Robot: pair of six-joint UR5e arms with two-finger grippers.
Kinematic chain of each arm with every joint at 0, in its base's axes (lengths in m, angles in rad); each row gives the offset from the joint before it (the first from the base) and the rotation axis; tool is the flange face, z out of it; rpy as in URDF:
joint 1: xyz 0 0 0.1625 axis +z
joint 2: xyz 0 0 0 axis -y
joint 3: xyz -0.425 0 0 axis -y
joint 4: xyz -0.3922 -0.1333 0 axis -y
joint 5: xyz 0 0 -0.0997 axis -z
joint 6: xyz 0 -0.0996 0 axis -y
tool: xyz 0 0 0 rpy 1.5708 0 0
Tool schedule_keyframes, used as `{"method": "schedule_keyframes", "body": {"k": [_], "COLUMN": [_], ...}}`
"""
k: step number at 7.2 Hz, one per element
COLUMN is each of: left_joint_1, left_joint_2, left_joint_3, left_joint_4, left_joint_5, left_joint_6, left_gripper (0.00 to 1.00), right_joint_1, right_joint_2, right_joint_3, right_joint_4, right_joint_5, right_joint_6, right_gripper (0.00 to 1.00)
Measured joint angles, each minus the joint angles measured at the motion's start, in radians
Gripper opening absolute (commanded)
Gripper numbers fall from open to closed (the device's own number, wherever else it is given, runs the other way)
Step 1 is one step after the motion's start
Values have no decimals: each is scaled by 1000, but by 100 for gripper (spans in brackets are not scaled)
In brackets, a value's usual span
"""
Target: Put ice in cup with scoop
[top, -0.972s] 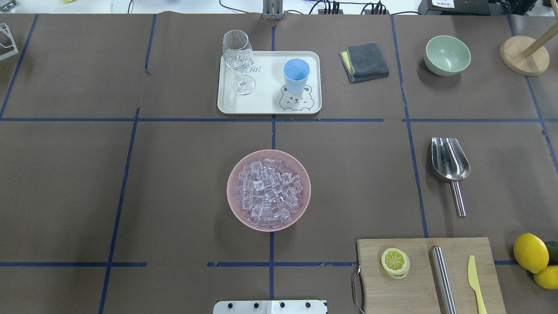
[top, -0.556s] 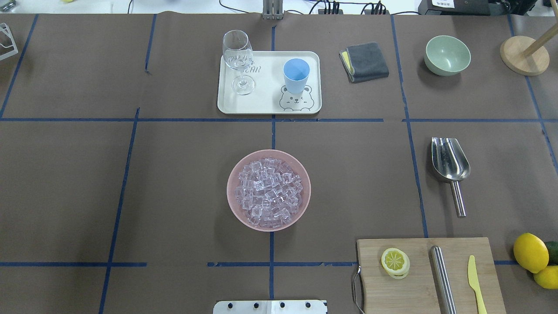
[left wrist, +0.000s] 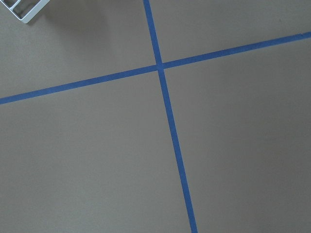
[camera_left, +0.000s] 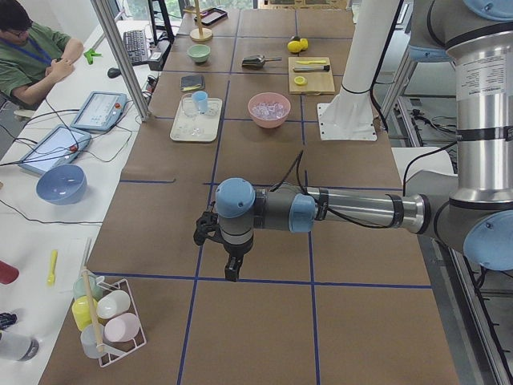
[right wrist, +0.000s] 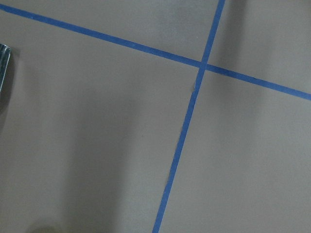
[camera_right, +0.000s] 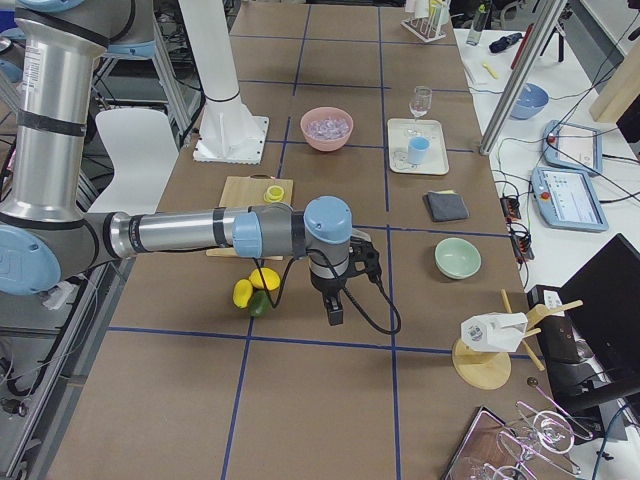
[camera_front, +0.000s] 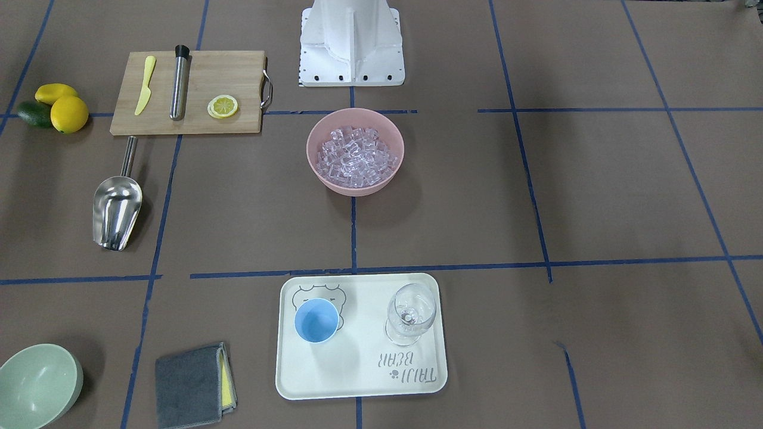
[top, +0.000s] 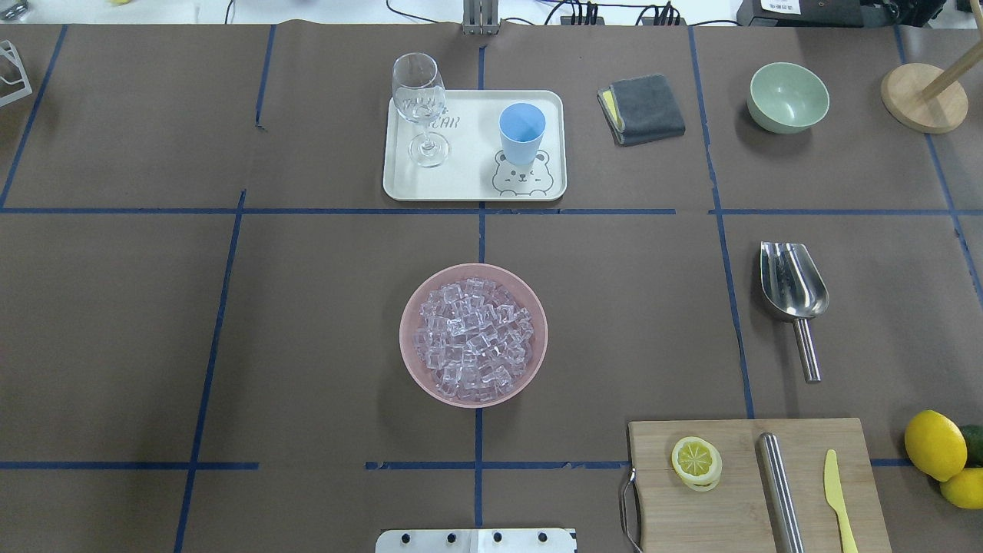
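Note:
Clear ice cubes (top: 472, 342) fill a pink bowl (top: 411, 307) at the table's middle; the ice also shows in the front view (camera_front: 356, 158). The light-blue cup (top: 522, 132) stands upright and empty on a white tray (top: 468, 180), far of the bowl. The steel scoop (top: 791, 280) lies on the table at the right, with its handle toward the robot. Neither gripper shows in the overhead or front views. My left gripper (camera_left: 231, 269) hangs over bare table far to the left, and my right gripper (camera_right: 335, 310) far to the right. I cannot tell if either is open.
A wine glass (top: 418, 107) shares the tray with the cup. A grey cloth (top: 641, 107), a green bowl (top: 789, 96) and a wooden stand (top: 924, 96) are at the far right. A cutting board (top: 756, 491) with a lemon slice, steel cylinder and knife lies near right, lemons (top: 935, 444) beside it.

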Motion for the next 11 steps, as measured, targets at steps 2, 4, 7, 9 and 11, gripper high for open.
{"method": "schedule_keyframes", "body": {"k": [2,4,7,9,11], "left_joint_1": [1,1,1,3,38], "left_joint_2": [-13,-47,-113,-150,-161], "left_joint_3": [1,9,-5,5,15], "left_joint_4": [-3,-13,-66,-168,-271], "left_joint_5": [-1,-1,-2,-2,-3], "left_joint_6": [-1,-5,-7,-8,-9], "left_gripper": [100,100,100,100,100], "right_joint_1": [0,0,-1,-3,-21], "right_joint_2": [9,16,44,65,74], "right_joint_3": [1,3,2,-4,4], "right_joint_4": [-1,-1,-5,-5,-3], "right_joint_5": [3,4,4,6,6], "right_joint_6": [0,5,9,8,9], "right_gripper": [100,100,100,100,100]}}
